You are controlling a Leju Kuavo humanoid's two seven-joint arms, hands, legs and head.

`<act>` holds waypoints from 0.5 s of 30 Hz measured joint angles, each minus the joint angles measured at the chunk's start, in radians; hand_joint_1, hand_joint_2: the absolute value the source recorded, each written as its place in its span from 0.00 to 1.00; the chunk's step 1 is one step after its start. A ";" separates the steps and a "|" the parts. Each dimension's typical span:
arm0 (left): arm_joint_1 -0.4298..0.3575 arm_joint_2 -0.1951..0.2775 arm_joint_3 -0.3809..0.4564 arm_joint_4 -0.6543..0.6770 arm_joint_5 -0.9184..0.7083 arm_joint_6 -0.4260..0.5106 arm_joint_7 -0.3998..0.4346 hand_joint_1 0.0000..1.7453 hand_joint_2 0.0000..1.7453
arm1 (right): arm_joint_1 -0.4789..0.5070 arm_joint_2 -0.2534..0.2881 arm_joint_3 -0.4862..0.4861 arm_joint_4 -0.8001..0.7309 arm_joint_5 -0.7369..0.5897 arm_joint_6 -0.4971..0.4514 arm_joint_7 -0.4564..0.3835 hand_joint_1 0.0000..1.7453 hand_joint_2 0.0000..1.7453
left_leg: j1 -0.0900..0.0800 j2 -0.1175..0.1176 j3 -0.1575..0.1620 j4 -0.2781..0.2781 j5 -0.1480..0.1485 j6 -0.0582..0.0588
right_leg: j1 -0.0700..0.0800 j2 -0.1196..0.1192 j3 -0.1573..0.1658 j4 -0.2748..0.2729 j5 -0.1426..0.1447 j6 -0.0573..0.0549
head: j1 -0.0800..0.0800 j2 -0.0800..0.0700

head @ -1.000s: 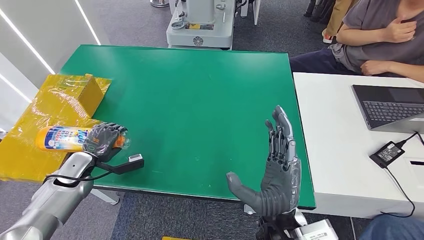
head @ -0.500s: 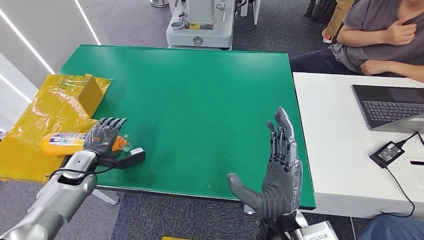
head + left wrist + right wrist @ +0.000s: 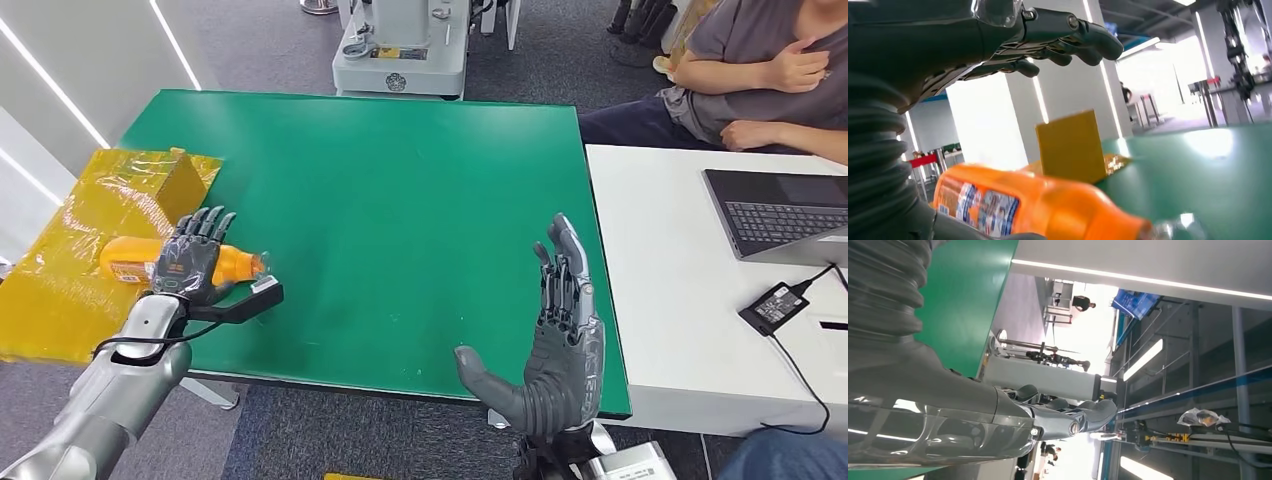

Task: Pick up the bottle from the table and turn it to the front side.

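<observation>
An orange bottle (image 3: 232,265) lies on its side at the left edge of the green table (image 3: 400,200), partly on yellow wrapping, its clear cap toward the table's middle. Its plain orange side faces up in the head view; the left wrist view shows a blue-and-white label on the bottle (image 3: 1048,205). My left hand (image 3: 195,258) hovers over the bottle's middle, its fingers (image 3: 1068,35) spread and lifted off it. Raised flat at the near table edge, my right hand (image 3: 560,340) holds nothing, and it looks just as straight (image 3: 998,425) from the wrist.
A yellow wrapped box (image 3: 180,180) stands on yellow sheeting just beyond the bottle. To the right a white table carries a laptop (image 3: 780,210) and a power adapter (image 3: 775,305). A person (image 3: 760,70) sits behind it. A grey machine base (image 3: 400,50) stands beyond the green table.
My left hand let go of the bottle at the table edge and spread its fingers off it. The label that faced up has rolled away, leaving orange on top. The right hand stayed still.
</observation>
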 joint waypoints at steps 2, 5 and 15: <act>0.000 -0.006 0.019 -0.001 0.006 0.059 -0.017 0.00 1.00 | 0.000 0.000 0.000 0.000 -0.001 0.000 0.000 0.00 1.00 | 0.000 0.000 0.000 0.000 0.000 0.000 | 0.000 0.000 0.000 0.000 0.000 0.000 | 0.000 0.000; 0.000 -0.017 0.052 -0.004 0.025 0.140 -0.057 0.00 1.00 | 0.000 0.000 0.000 0.000 -0.003 -0.002 0.001 0.00 1.00 | 0.000 0.000 0.000 0.000 0.000 0.000 | 0.000 0.000 0.000 0.000 0.000 0.000 | 0.000 0.000; 0.044 -0.149 0.421 -0.270 0.259 0.257 -0.546 0.00 1.00 | 0.001 0.000 0.002 0.000 -0.016 -0.028 -0.002 0.00 1.00 | 0.000 0.002 0.000 0.000 0.000 0.000 | 0.000 0.002 0.000 0.000 0.001 -0.001 | 0.000 0.000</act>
